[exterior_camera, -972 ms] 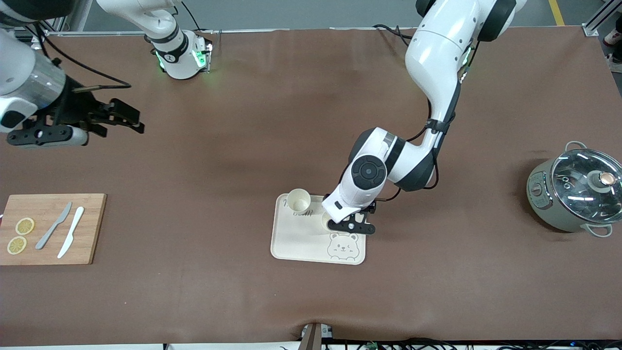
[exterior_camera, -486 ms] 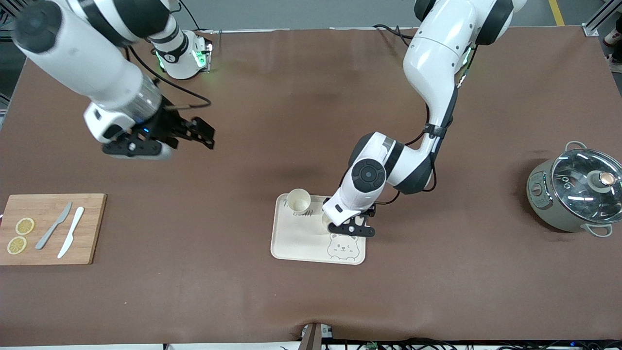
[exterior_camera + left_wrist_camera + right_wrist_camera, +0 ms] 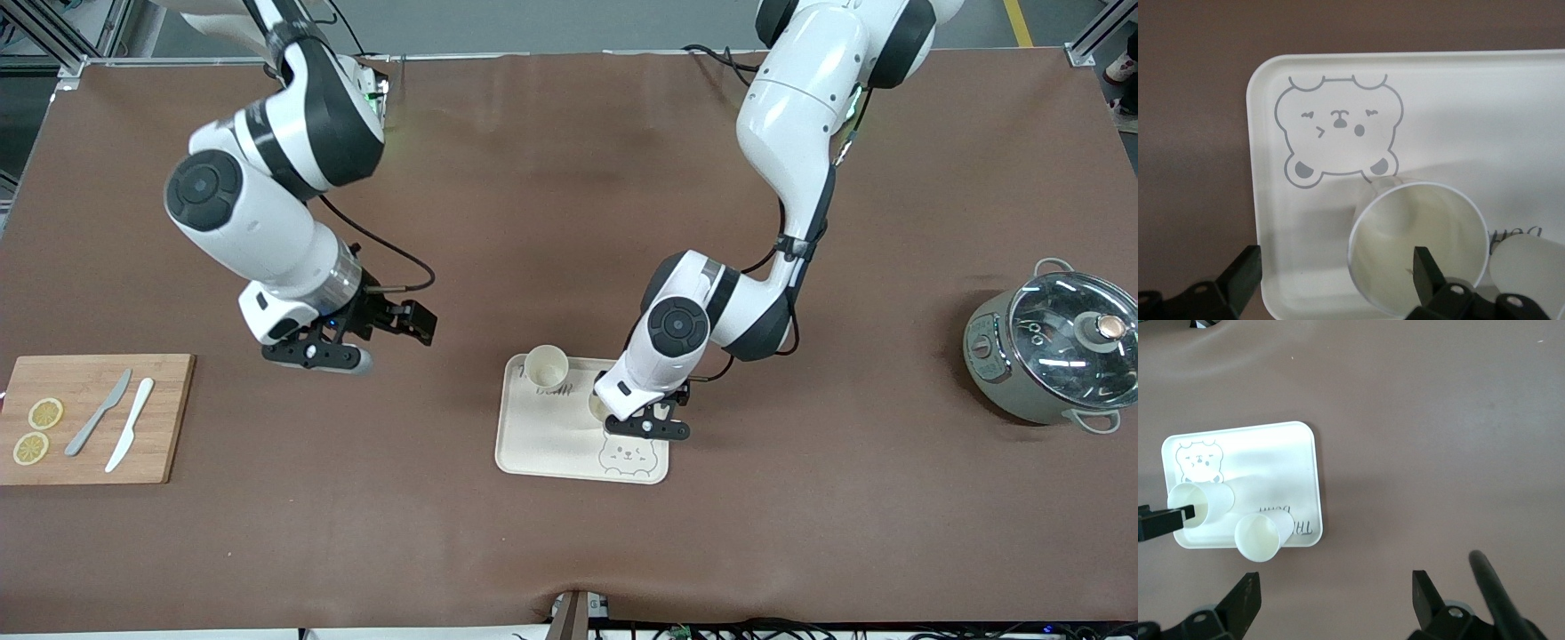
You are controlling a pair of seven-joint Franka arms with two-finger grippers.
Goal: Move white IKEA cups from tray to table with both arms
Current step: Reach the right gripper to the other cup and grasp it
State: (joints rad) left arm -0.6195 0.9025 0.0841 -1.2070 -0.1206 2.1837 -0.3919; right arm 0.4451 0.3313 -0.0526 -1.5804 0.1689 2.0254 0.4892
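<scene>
White cup [image 3: 1418,247] upright on tray [image 3: 1265,200], left gripper [image 3: 1331,280] astride

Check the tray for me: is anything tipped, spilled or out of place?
Nothing stands out. Both white cups stand upright on the bear tray, nothing spilled. The left gripper is open around one cup; the right gripper is open over bare table.

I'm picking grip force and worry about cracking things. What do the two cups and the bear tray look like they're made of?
The cups look like thin matte plastic or paper: off-white, plain, with a fine rim edge; which one is unclear. The bear tray seems to be moulded cream plastic with a soft sheen, rounded corners and a printed grey outline. The left gripper straddles one cup's wall; the right gripper hangs open over bare table.
</scene>
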